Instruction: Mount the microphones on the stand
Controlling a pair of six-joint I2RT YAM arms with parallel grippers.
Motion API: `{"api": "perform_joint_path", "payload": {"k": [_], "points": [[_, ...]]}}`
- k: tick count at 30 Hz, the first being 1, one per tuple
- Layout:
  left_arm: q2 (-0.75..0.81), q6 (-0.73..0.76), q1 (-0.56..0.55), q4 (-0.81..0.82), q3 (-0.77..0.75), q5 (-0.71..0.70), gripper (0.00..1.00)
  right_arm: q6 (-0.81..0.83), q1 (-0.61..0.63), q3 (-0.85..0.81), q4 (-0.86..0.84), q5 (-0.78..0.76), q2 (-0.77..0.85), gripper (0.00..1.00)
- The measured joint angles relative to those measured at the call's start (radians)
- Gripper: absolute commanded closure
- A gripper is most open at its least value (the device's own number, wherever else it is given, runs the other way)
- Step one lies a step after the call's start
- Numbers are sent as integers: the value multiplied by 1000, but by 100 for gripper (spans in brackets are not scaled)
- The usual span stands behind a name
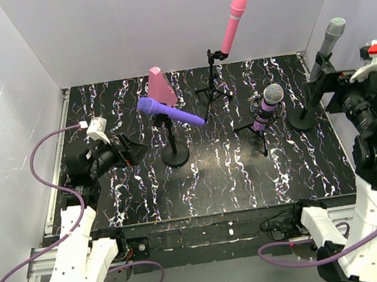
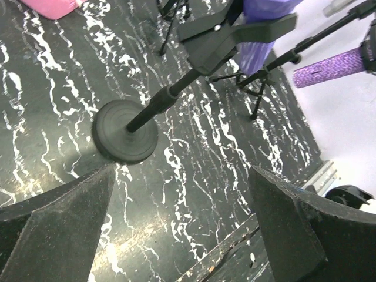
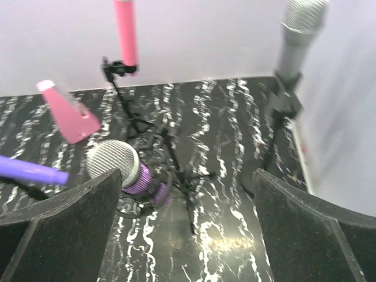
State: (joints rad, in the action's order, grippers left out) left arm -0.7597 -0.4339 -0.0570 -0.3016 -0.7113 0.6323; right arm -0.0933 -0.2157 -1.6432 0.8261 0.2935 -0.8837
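Observation:
All the microphones sit in stands on the black marbled table (image 1: 207, 180). The violet microphone (image 1: 171, 112) lies tilted in the clip of a round-base stand (image 1: 175, 158). The pink microphone (image 1: 233, 22) points up from a tripod stand (image 1: 213, 89). The glittery purple microphone (image 1: 269, 104) with silver mesh head rests on a low tripod. The silver-grey microphone (image 1: 328, 42) stands in a round-base stand (image 1: 303, 117). My left gripper (image 1: 137, 150) hangs open and empty, left of the violet one's stand base (image 2: 124, 130). My right gripper (image 3: 188, 176) is open and empty, near the silver-grey microphone (image 3: 296, 35).
A pink cone-shaped block (image 1: 161, 87) stands at the back behind the violet microphone. White walls enclose the table on three sides. Tripod legs (image 3: 188, 194) spread over the table's middle right. The table's front edge (image 2: 235, 241) runs well clear of my left gripper.

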Motion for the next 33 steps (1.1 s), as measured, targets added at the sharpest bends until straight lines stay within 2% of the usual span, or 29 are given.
{"api": "perform_joint_path", "payload": {"k": [5, 14, 18, 24, 27, 33], "points": [[1, 69, -21, -130, -55, -121, 2, 5, -38, 120, 5, -138, 107, 2], [-38, 157, -52, -298, -294, -367, 2, 24, -101, 176, 18, -168, 133, 2], [-71, 148, -63, -371, -436, -393, 2, 50, -115, 256, 20, -167, 153, 2], [-113, 155, -104, -395, -686, -426, 2, 63, -137, 417, 42, -174, 176, 2], [-111, 173, -121, -397, -722, -449, 2, 64, -153, 468, 47, -179, 185, 2], [-108, 199, -129, -430, -689, -489, 2, 65, -175, 505, 54, -160, 196, 2]]}}
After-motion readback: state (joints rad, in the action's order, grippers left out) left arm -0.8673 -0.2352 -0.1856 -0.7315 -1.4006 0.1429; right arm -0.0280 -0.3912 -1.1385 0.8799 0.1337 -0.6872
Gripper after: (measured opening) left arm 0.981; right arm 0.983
